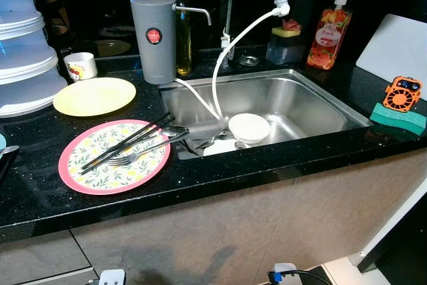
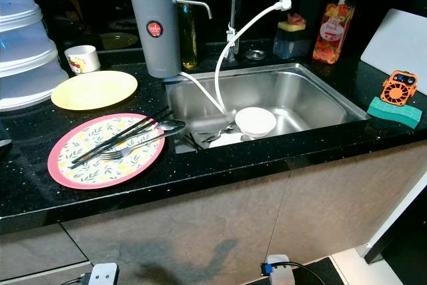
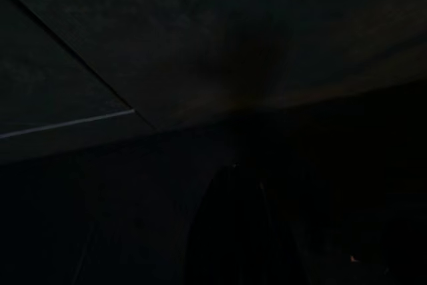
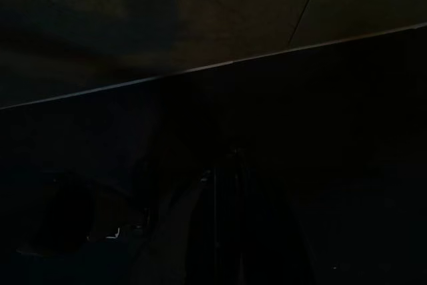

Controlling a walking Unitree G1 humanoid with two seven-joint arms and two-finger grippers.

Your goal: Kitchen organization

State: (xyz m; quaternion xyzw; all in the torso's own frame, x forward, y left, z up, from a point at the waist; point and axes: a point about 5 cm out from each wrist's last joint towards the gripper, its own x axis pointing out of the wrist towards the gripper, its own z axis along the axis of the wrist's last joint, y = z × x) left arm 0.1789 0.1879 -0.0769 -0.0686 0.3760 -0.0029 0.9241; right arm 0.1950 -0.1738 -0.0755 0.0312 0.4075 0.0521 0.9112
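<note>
Wrist views too dark to read much. Left wrist: one dim, dark rounded finger shape [image 3: 233, 231], no detail. Right wrist: long black fingers [image 4: 223, 225], faint pale edge along one side. No markings, screws or cables discernible.

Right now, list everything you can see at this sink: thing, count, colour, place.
floral plate: 1, pink-rimmed, counter left of sink
chopsticks: 1 pair, black, on floral plate
fork: 1, silver, on floral plate
yellow plate: 1, behind floral plate
mug: 1, white, back left
water filter: 1, grey, by sink
bowl: 1, white, in sink
soap bottle: 1, orange, behind sink
sponge: 1, green, right counter
hands: wrist views too dark
</note>
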